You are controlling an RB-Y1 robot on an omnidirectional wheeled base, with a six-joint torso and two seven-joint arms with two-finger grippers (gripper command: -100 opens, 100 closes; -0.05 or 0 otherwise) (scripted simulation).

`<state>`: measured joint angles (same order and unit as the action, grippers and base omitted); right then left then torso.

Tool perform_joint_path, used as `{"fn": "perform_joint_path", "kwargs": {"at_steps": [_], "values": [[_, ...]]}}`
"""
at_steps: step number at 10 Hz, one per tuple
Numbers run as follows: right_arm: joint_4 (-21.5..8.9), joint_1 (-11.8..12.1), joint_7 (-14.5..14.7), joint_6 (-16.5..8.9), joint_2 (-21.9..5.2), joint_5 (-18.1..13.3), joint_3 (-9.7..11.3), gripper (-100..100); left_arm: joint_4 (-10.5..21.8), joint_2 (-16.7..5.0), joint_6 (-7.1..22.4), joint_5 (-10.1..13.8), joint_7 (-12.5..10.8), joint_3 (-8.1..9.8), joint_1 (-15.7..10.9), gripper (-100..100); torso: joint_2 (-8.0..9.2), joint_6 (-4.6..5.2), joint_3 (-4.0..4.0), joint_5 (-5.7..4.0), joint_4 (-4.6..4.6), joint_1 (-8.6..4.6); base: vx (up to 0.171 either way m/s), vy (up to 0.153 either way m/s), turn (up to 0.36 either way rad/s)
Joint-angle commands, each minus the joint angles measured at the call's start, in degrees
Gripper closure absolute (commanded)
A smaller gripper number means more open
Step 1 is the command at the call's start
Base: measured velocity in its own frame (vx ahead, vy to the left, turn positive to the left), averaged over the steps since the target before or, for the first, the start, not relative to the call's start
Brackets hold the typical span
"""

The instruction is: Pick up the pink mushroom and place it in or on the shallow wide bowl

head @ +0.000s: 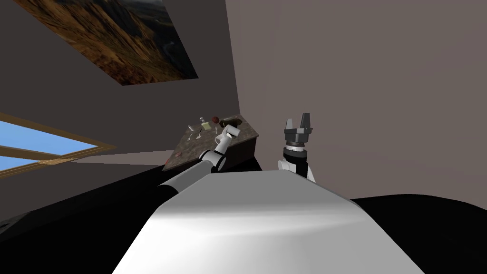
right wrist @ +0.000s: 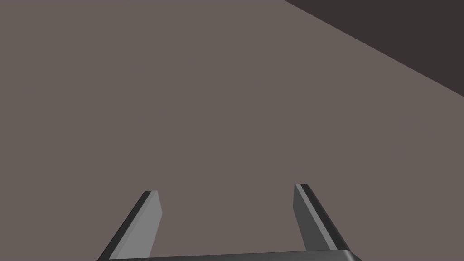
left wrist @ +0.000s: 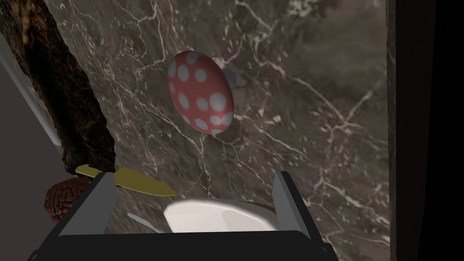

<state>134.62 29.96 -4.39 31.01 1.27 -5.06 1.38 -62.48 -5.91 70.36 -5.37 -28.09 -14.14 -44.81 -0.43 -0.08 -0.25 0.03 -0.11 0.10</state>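
The mushroom [left wrist: 199, 93] has a pinkish-red cap with pale dots and lies on the dark marbled table top [left wrist: 317, 90]. My left gripper [left wrist: 195, 181] is open and hangs short of it, with the mushroom ahead of the fingertips and nothing between the fingers. A white dish-like bowl [left wrist: 213, 216] shows close to the gripper's body between the fingers. In the head view my left arm reaches over the table [head: 190, 150], its hand [head: 228, 131] above the far end. My right gripper [head: 298, 120] is raised beside the table, open and empty [right wrist: 226, 195].
A yellow knife blade [left wrist: 140, 183] and a reddish brain-like lump [left wrist: 59, 204] lie by the left finger. A rough dark brown thing [left wrist: 59, 90] runs along that side. Small utensils [head: 196, 135] are scattered on the table. The table's edge [left wrist: 389, 136] borders a black area.
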Motion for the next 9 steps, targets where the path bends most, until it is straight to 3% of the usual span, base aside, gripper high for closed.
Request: {"fn": "perform_joint_path", "kwargs": {"at_steps": [1, 5, 6, 7, 8, 9], "values": [[0.0, 0.0, 0.0, 0.0, 0.0, 0.0, 0.0, 0, 2.1, 1.9, 1.8, -0.2, -0.8, 0.21, -0.9, -100, 0.00, 0.00, 0.00, 0.00, 0.00, 0.00, 0.118, -0.007, 0.143], [0.0, 0.0, 0.0, 0.0, 0.0, 0.0, 0.0, 0, 5.1, 7.8, 4.0, -0.6, -1.9, 0.67, -2.0, -100, -0.15, 0.02, -0.09, -0.01, -0.03, -0.02, 0.130, -0.014, 0.089], [0.0, 0.0, 0.0, 0.0, 0.0, 0.0, 0.0, 0, 5.0, 7.0, 4.0, -0.6, -1.7, 0.69, -2.4, -100, -0.08, 0.02, -0.06, 0.00, -0.03, 0.02, 0.046, -0.001, 0.005], [0.0, 0.0, 0.0, 0.0, 0.0, 0.0, 0.0, 0, 5.2, 7.2, 4.0, -0.6, -1.8, 0.69, -2.4, 0, 0.12, 0.01, 0.06, 0.01, 0.01, 0.05, 0.010, -0.001, 0.000], [0.0, 0.0, 0.0, 0.0, 0.0, 0.0, 0.0, 0, 6.0, 6.9, 2.2, -0.8, -1.4, 0.91, -1.7, -100, 0.28, 0.02, 0.15, 0.01, 0.05, 0.06, 0.026, -0.024, 0.004], [0.0, 0.0, 0.0, 0.0, 0.0, 0.0, 0.0, 0, 6.4, 6.8, 1.5, -0.9, -1.3, 0.99, -1.4, -100, 0.28, 0.01, 0.16, 0.00, 0.06, 0.00, 0.031, -0.029, 0.009]]}}
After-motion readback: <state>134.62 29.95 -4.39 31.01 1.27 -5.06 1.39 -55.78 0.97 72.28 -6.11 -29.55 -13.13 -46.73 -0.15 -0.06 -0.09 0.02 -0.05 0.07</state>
